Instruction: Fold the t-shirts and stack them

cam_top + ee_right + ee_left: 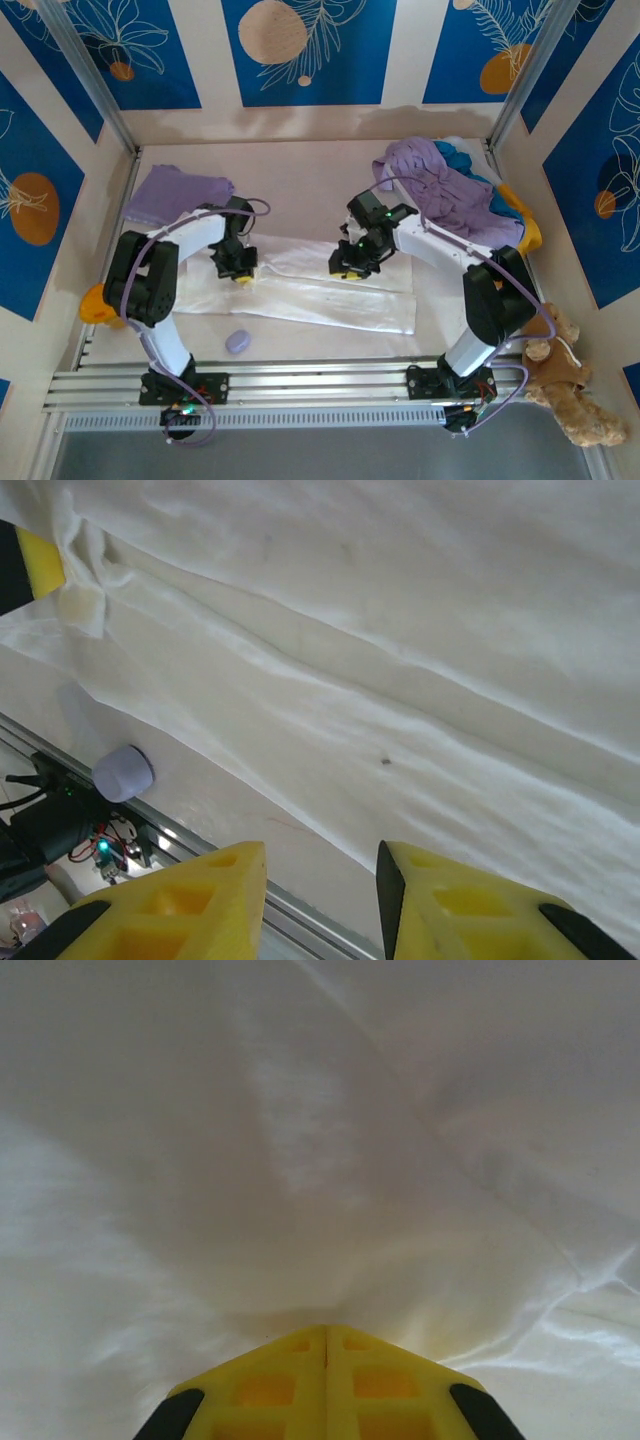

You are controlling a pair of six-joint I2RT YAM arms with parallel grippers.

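White t-shirt (330,300) lies flat across the centre of the pale worktop (300,190). Left gripper (243,272) pinches its cloth at 9 o'clock; right gripper (345,268) is spread just above it. Folded lavender t-shirt (175,192) at 10 o'clock, crumpled t-shirt pile (450,190) at 2 o'clock, blue leaf-print wall panels (300,50) around.

Flat t-shirt (330,300) lies across mid-table (300,180). My left gripper (243,275) sits on its left end, my right gripper (345,268) over its middle. Folded t-shirt (175,192) behind-left. Heap of t-shirts (450,190) behind-right. Blob (238,342) just before it. Teddy bear (565,385) front-right.
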